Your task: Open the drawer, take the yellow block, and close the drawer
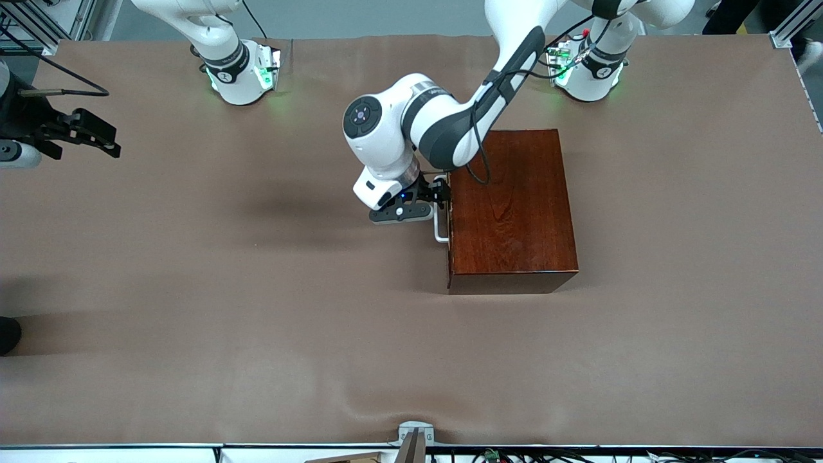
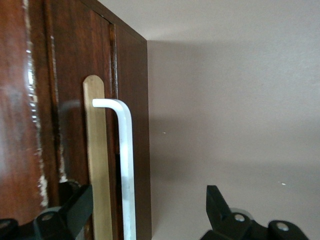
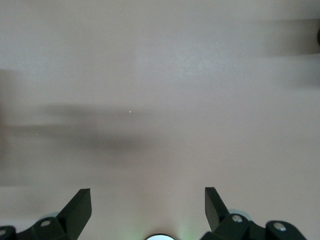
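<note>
The glossy mahogany box (image 1: 511,206) stands mid-table toward the left arm's end. Its drawer (image 2: 65,125) is shut, the dark front flush with the box. The white bar handle (image 1: 440,225) is on the side facing the right arm's end and also shows in the left wrist view (image 2: 125,165). My left gripper (image 1: 440,193) (image 2: 148,197) is open, its fingers (image 2: 80,205) on either side of the handle, not closed on it. My right gripper (image 1: 96,138) (image 3: 148,200) is open and empty, waiting above the table at the right arm's end. The yellow block is hidden.
The brown table cover (image 1: 257,321) stretches around the box. The arm bases (image 1: 241,71) stand along the edge farthest from the front camera. A small metal mount (image 1: 415,437) sits at the near edge. A dark object (image 1: 8,334) pokes in at the right arm's end.
</note>
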Robot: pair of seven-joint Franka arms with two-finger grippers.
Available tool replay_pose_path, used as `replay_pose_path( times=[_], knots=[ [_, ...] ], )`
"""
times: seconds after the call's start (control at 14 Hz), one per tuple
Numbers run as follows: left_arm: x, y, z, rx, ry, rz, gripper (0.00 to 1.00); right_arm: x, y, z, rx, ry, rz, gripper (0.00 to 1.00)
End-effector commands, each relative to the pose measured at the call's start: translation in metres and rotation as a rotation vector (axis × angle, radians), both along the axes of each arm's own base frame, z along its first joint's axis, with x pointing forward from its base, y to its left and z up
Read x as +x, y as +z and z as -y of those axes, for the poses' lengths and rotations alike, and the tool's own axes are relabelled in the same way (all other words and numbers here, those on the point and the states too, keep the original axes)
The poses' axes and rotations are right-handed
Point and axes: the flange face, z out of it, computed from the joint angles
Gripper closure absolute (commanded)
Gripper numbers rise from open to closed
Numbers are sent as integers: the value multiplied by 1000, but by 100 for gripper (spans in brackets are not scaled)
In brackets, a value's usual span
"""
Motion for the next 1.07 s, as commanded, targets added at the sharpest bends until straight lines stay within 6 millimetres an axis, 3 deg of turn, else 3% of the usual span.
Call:
replay_pose_path(
  times=[0.0, 0.21, 1.0],
  knots=[
    [1, -5, 5, 19, -4, 23, 0, -4, 2, 3, 18, 2, 5, 0],
    [-4, -21, 10, 30, -14, 16, 0, -5, 3, 3, 18, 2, 5, 0],
    [-9, -39, 23, -13, 61, 58, 0, -5, 3, 2, 18, 3, 7, 0]
  ],
)
